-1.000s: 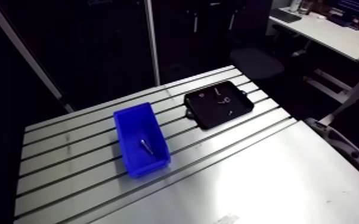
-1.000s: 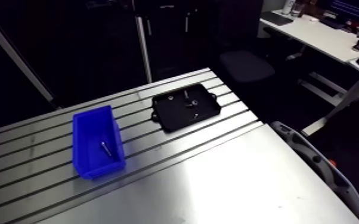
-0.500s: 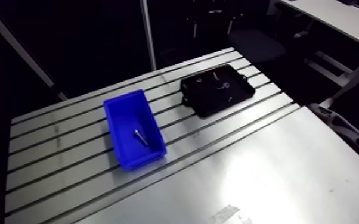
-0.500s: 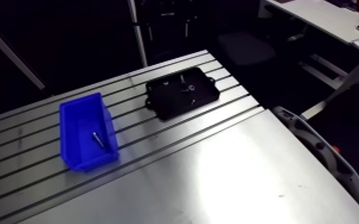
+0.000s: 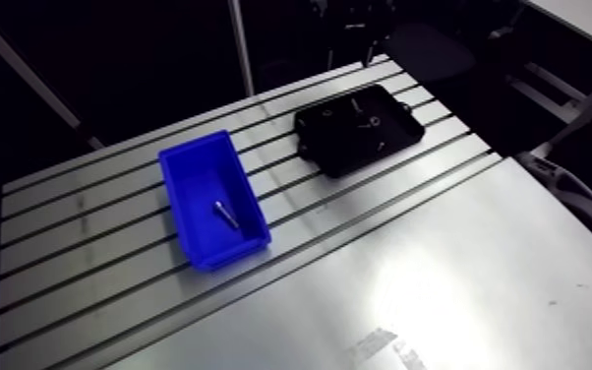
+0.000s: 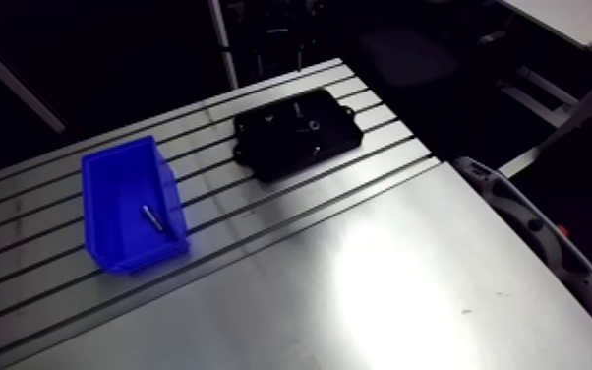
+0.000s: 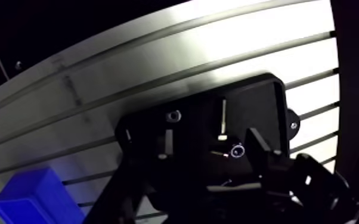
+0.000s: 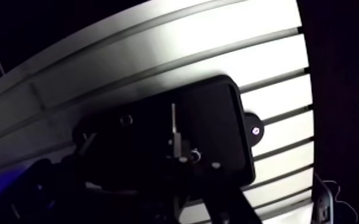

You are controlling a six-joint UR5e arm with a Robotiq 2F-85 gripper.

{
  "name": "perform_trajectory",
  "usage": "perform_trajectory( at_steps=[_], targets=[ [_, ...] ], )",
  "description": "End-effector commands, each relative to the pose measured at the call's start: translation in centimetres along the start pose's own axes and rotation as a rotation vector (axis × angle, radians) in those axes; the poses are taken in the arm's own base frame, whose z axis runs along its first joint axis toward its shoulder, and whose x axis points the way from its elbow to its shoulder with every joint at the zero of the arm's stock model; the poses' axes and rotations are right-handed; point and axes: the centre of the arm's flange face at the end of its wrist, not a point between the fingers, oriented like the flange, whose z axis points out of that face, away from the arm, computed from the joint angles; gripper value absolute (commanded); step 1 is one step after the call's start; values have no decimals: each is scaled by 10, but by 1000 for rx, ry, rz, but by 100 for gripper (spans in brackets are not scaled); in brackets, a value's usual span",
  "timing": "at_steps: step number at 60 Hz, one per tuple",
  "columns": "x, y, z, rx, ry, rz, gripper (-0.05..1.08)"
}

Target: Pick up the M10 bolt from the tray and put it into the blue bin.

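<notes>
**Bolt Lies in Blue Bin as Pincer Hangs Empty Over Tray**

A slotted aluminium counter fills the scene, bright against the dim room behind it. A black tray sits near its far edge, close to the far right corner of the slotted section. The blue bin stands well apart from the tray, farther in from that edge and toward the counter's left side. A single bolt lies flat on the bin's floor, slanted across it and touching none of the walls.

In the wrist view the pincer hangs high over the tray. Its dark fingers are spread wide, and nothing can be seen gripped between them. Below it the tray holds a few loose fasteners. A long bolt lies toward the middle, a small nut sits beside it, and a shiny ring lies nearer the pincer. They are too small to tell their sizes.

Judging by how things lie, the job looks still under way. A bolt is in the bin, nothing is in the pincer's grasp, and the tray still has a bolt in it. Whether the bolt in the bin is the M10 cannot be confirmed from here. Either way, a descent to the tray is still to come.
</notes>
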Motion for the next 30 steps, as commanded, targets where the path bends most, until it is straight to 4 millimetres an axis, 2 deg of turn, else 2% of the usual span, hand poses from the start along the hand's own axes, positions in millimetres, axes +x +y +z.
perform_trajectory(
  at_steps=[1, 10, 25, 30],
  targets=[
    [-6, 8, 21, 2, -12, 7, 49],
    [-6, 18, 29, 3, -26, 10, 54],
    [-7, 33, 32, 7, -29, 23, 55],
    [-7, 40, 38, 10, -38, 17, 60]
  ],
)
